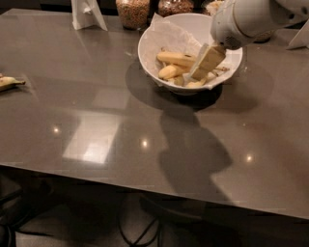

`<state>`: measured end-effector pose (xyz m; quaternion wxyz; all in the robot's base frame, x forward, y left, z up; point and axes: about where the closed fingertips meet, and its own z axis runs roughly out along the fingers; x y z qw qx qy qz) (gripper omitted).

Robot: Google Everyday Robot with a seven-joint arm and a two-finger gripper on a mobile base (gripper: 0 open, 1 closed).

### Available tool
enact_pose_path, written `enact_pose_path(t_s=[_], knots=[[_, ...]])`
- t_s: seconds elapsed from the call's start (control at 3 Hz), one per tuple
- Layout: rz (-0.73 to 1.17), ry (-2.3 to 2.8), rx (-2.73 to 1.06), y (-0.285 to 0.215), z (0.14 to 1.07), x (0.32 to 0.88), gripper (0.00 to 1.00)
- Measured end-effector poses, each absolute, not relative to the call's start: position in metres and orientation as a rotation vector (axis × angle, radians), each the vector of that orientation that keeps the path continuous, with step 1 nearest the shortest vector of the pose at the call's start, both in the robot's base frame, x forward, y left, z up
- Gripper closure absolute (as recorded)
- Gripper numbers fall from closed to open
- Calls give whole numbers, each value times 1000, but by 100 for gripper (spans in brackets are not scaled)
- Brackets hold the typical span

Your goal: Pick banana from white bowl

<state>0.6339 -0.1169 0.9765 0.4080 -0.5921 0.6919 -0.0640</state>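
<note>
The white bowl [159, 36] stands at the back of the grey table, lined with crumpled white paper. Several bananas lie in it. The banana [175, 58], the longest and nearly straight, lies across the middle. Smaller curved bananas [170, 72] lie in front of it. My gripper [204, 64] reaches down into the right side of the bowl from the white arm [246, 19] at the upper right. Its cream fingers [208, 60] hang just over the right end of the banana and hide that end.
A small lone banana [9, 82] lies at the table's left edge. Glass jars of grain [133, 11] stand behind the bowl. A white folded stand [88, 13] is at the back left. The table's front edge runs along the bottom.
</note>
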Motion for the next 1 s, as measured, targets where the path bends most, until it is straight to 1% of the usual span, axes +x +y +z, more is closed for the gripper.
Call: enact_pose_path(t_s=[0.33, 0.67, 1.0], knots=[[-170, 1732, -1490, -106, 972, 657, 0], [-124, 1778, -1480, -101, 952, 675, 18], [-96, 1828, -1481, -101, 930, 687, 31]])
